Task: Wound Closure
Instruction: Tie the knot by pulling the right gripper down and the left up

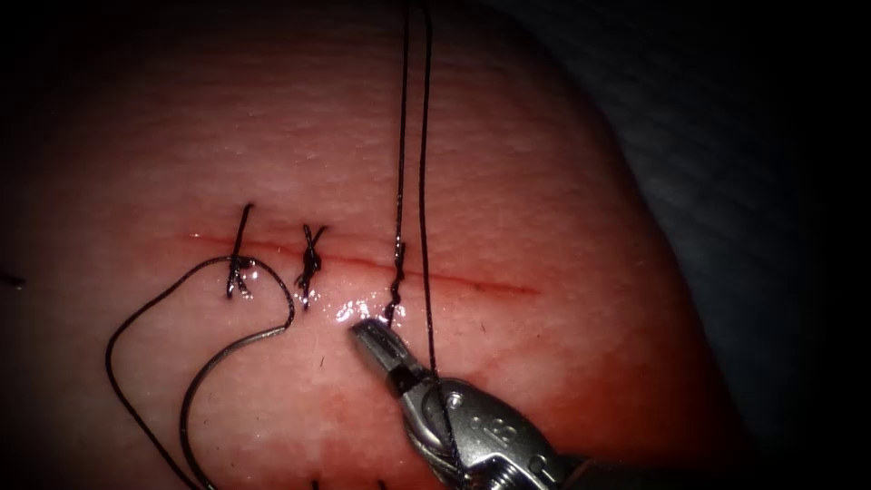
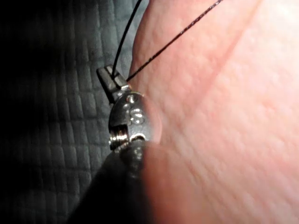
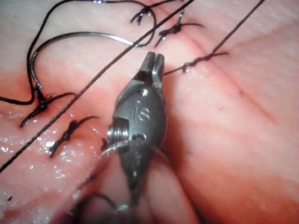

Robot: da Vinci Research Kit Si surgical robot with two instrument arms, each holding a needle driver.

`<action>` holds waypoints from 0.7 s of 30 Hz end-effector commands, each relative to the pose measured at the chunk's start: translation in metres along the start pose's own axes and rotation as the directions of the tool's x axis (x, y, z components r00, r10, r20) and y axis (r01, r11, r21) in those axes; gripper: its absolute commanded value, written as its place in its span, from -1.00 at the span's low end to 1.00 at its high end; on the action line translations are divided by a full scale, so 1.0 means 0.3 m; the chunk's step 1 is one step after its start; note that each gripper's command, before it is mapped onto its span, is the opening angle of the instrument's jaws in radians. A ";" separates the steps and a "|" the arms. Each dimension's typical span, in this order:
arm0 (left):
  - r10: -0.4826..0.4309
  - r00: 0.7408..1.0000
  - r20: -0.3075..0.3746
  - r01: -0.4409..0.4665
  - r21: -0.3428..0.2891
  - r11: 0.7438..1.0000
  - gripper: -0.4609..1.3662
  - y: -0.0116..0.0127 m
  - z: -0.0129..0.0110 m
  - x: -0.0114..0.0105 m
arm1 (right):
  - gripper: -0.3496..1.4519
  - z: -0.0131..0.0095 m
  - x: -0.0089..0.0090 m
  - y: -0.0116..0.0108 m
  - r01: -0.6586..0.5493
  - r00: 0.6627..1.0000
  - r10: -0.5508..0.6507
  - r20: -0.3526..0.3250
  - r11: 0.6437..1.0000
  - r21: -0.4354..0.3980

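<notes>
- Overhead, we saw the right tool (image 1: pixel 370 334) with jaws pressed together, gripping a short thread tail, just below the cut (image 1: pixel 472 283) in the tissue (image 1: pixel 562 200); the needle (image 1: pixel 222 363) lay loose at lower left.
- At the left wrist, we saw the left tool (image 2: pixel 110 77) pinching the thread (image 2: pixel 177 37).
- At the right wrist, jaws met beside a knot (image 3: pixel 198 60).

A dark grey cloth with a woven grid texture (image 2: pixel 51 140) lies as the backdrop, also seen as dim folds at the endoscope view's right (image 1: pixel 726 181). Light falls centrally; the edges fade to black, perhaps vignetting.
</notes>
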 end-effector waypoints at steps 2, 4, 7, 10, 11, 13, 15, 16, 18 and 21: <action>0.006 1.000 0.007 -0.006 0.003 1.000 -0.88 -0.0012 0.0016 -0.0011 | -1.00 -0.0007 0.0002 -0.0012 -0.040 0.999 0.040 0.002 0.999 0.005; 0.019 1.000 0.013 -0.019 0.008 1.000 -0.88 -0.0020 0.0034 -0.0025 | -1.00 -0.0011 0.0002 -0.0021 -0.069 0.998 0.069 0.012 0.998 0.008; 0.038 0.999 0.020 -0.039 0.011 0.999 -0.88 -0.0028 0.0050 -0.0039 | -1.00 -0.0015 0.0001 -0.0029 -0.099 0.995 0.099 0.016 0.995 0.017; 0.051 0.998 0.027 -0.052 0.015 0.999 -0.88 -0.0041 0.0064 -0.0060 | -1.00 -0.0023 -0.0004 -0.0044 -0.105 0.994 0.104 0.027 0.994 0.019; 0.057 0.998 0.030 -0.058 0.016 0.998 -0.88 -0.0047 0.0068 -0.0067 | -1.00 -0.0026 -0.0007 -0.0050 -0.104 0.994 0.104 0.032 0.994 0.021; 0.063 0.997 0.036 -0.063 0.022 0.998 -0.88 -0.0062 0.0075 -0.0084 | -1.00 -0.0033 -0.0015 -0.0067 -0.109 0.993 0.108 0.045 0.994 0.022; 0.074 0.996 0.044 -0.075 0.028 0.997 -0.88 -0.0076 0.0084 -0.0101 | -1.00 -0.0039 -0.0028 -0.0085 -0.114 0.992 0.112 0.060 0.993 0.029; 0.080 0.996 0.047 -0.081 0.028 0.996 -0.88 -0.0080 0.0087 -0.0106 | -1.00 -0.0040 -0.0032 -0.0089 -0.113 0.992 0.111 0.062 0.993 0.029; 0.093 0.994 0.060 -0.095 0.033 0.995 -0.88 -0.0086 0.0101 -0.0124 | -1.00 -0.0049 -0.0049 -0.0101 -0.122 0.990 0.119 0.071 0.992 0.030; 0.108 0.992 0.070 -0.111 0.035 0.993 -0.88 -0.0082 0.0114 -0.0136 | -1.00 -0.0056 -0.0065 -0.0103 -0.124 0.989 0.121 0.086 0.992 0.031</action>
